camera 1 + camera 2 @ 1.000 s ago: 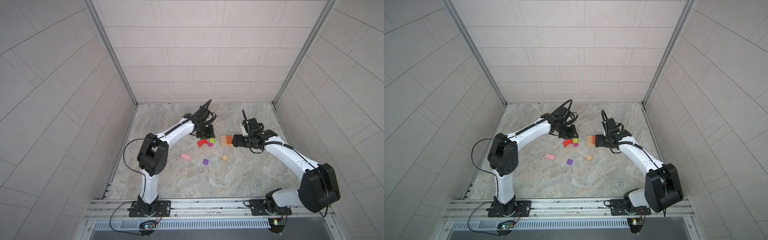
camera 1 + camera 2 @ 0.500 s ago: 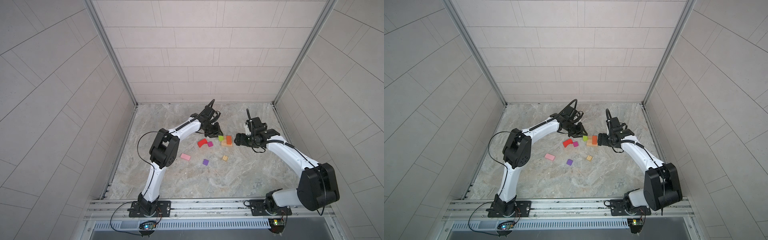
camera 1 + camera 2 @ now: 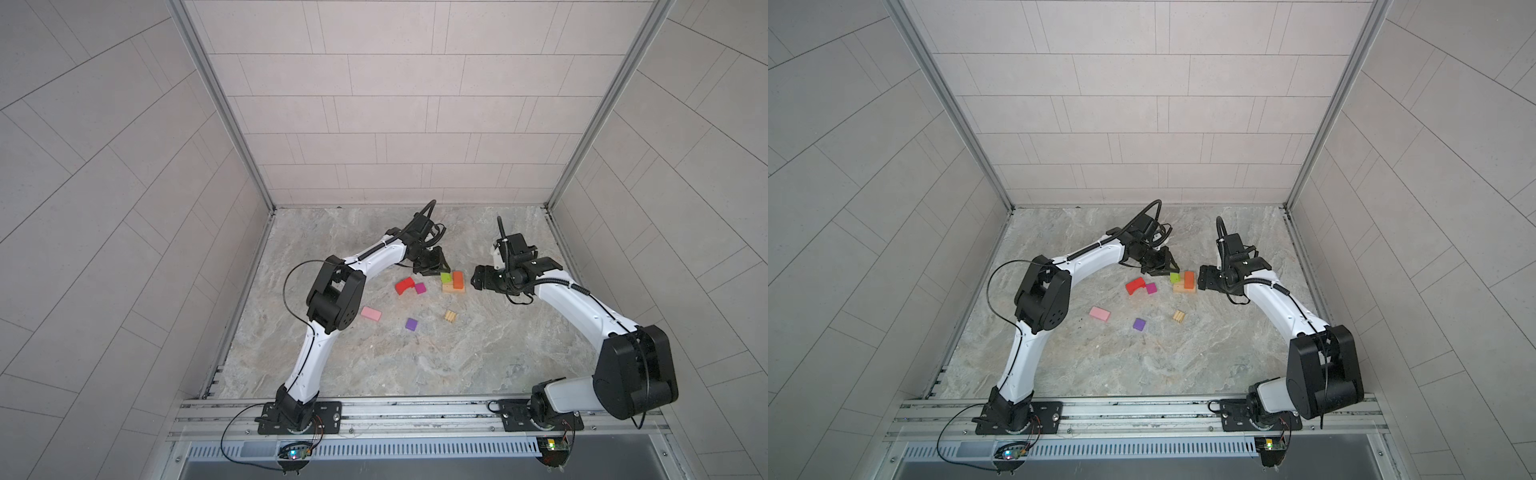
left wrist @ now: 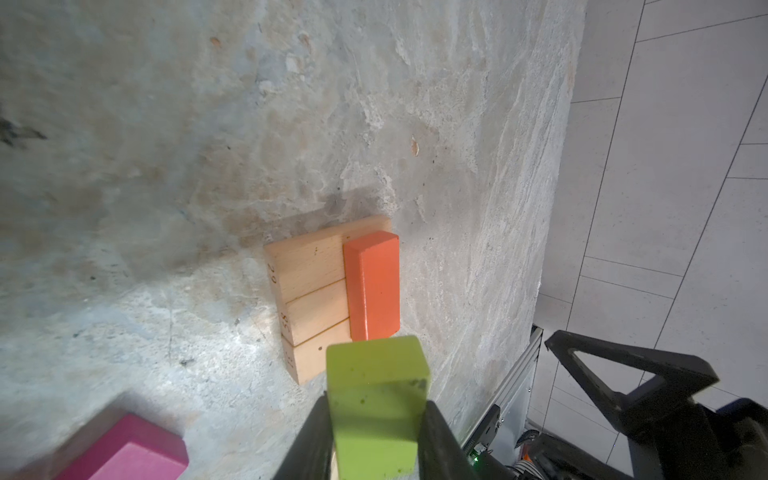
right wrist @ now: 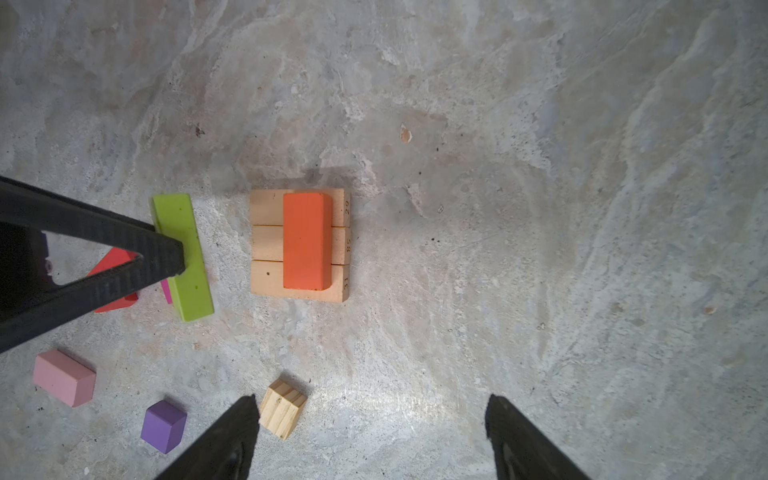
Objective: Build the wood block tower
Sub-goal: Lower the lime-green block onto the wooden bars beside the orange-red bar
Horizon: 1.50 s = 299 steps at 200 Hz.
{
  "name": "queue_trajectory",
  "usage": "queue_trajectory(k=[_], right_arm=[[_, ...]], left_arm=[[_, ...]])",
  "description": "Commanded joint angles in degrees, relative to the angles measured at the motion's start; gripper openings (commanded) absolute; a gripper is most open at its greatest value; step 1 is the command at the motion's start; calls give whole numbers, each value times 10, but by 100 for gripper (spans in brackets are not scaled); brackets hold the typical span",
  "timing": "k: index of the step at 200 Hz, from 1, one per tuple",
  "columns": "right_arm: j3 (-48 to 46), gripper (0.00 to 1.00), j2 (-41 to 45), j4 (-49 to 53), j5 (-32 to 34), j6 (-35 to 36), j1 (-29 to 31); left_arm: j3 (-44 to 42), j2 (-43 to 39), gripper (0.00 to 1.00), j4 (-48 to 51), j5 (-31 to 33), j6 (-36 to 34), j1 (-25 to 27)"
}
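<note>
Grey stone floor, with pale tiled walls all round. The wood block tower (image 3: 451,288) sits near the middle. It is only small so far: three tan bars (image 5: 266,245) lie side by side, and an orange block (image 5: 307,241) lies flat across them, to one side.

The left gripper (image 4: 376,415) is squeezed tight on a lime green block (image 4: 376,374), pinching its two long sides. It holds the block just beside the tan bars. The right gripper (image 5: 372,401) is wide open and holds nothing. It waits near the tower's other side.

These blocks look light and hard. Their paint looks smooth, so they may slip. I think the best place to hold one is on its flat long sides, near the middle. The bars look loose, so a bump could push them apart.

A second ago the green block was back by the red arch (image 3: 404,286) and the magenta cube (image 3: 420,288). Now it has come over to the tower. The right gripper was right up against the orange block then, and it has backed off a little.
</note>
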<state>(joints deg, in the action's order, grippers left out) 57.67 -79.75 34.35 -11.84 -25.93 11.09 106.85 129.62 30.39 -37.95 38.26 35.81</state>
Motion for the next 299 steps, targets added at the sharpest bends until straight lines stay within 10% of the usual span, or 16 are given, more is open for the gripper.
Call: queue_trajectory(k=[1, 299], right_arm=[[-1, 86, -3, 9, -3, -1, -2], [-7, 86, -6, 14, -3, 4, -4]], left_arm=[[22, 16, 14, 3, -13, -27, 5], [68, 80, 21, 6, -20, -37, 4]])
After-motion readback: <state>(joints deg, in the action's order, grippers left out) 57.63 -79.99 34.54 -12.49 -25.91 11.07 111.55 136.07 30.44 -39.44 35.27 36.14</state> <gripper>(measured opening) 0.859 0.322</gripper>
